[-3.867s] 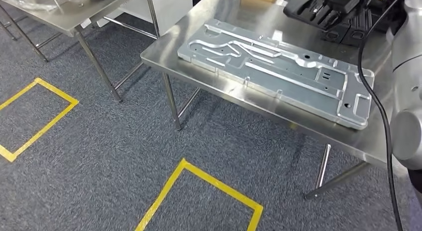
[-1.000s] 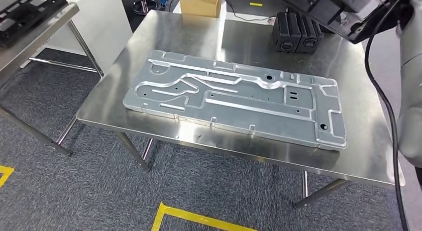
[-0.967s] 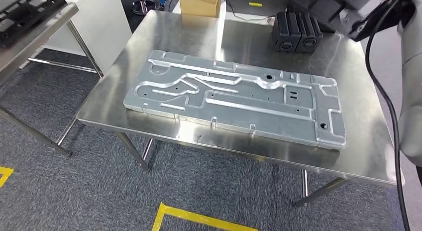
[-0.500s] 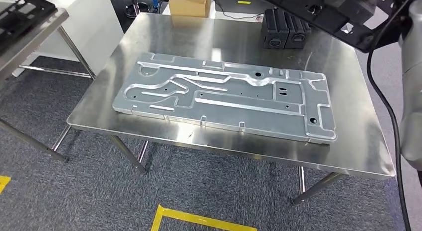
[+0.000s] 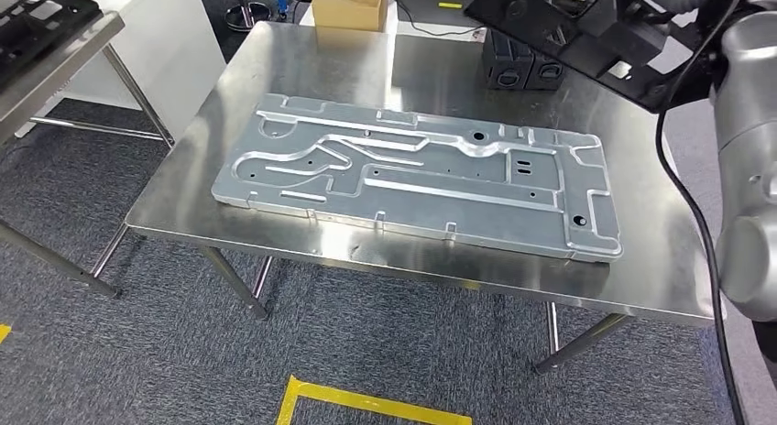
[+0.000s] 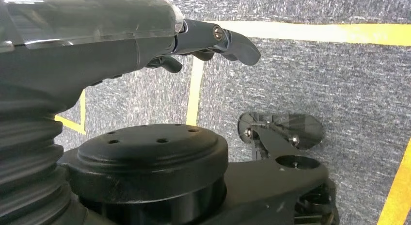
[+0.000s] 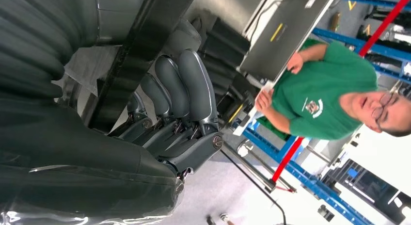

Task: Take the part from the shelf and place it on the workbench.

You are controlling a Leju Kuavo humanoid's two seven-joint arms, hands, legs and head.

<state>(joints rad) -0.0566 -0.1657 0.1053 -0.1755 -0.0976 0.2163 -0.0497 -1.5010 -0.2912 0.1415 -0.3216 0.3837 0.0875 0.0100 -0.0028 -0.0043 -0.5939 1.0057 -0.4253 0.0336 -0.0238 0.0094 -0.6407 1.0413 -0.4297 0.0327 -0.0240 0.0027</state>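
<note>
Fingers (image 7: 186, 87) of right hand (image 7: 165, 118) curl around black part (image 5: 586, 31), upper right above workbench (image 5: 431, 278); left hand (image 6: 145, 45) hangs, fingers apart, holding nothing.

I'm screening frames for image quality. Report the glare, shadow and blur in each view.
Head view: sharp; the steel workbench mirrors the room, bright glare along its far side, and the grey plate stays readable. Left wrist view: the left hand is close and soft, with bright, uneven light on the carpet. Right wrist view: the right hand's fingers are crisp, the black part is dark, and the background is washed out.
</note>
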